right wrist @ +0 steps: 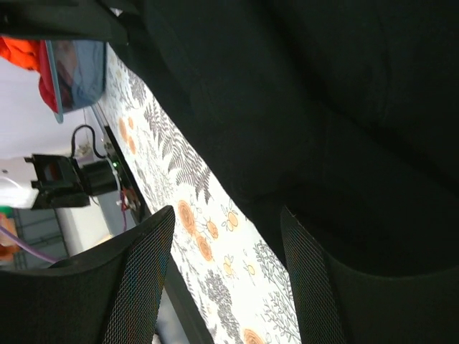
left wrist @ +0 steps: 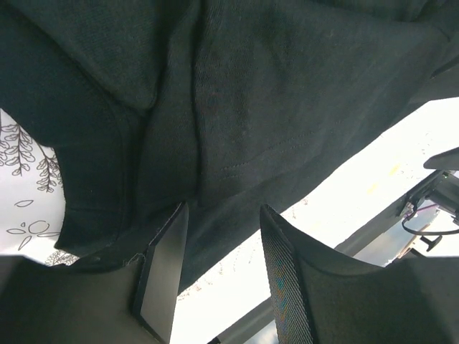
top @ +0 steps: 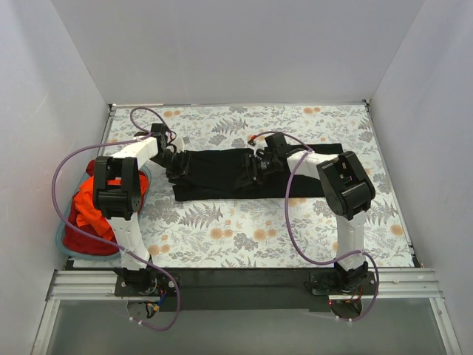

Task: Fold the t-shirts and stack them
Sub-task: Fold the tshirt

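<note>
A large black t-shirt (top: 222, 174) lies spread across the middle of the floral tablecloth. My left gripper (top: 176, 168) is at the shirt's left end. In the left wrist view its jaws (left wrist: 222, 211) stand apart, with the hem of the black t-shirt (left wrist: 237, 107) reaching between the fingertips. My right gripper (top: 260, 166) is low over the shirt's middle. In the right wrist view it (right wrist: 228, 213) is open over bare tablecloth, and the black t-shirt (right wrist: 323, 107) lies against its right finger (right wrist: 308, 279). Orange-red t-shirts (top: 85, 214) are heaped in the basket at the left.
The teal basket (top: 59, 237) stands at the table's left edge, beside the left arm. The floral tablecloth (top: 244, 229) covers the table between white walls. A black rail (top: 236, 277) runs along the near edge with both arm bases on it.
</note>
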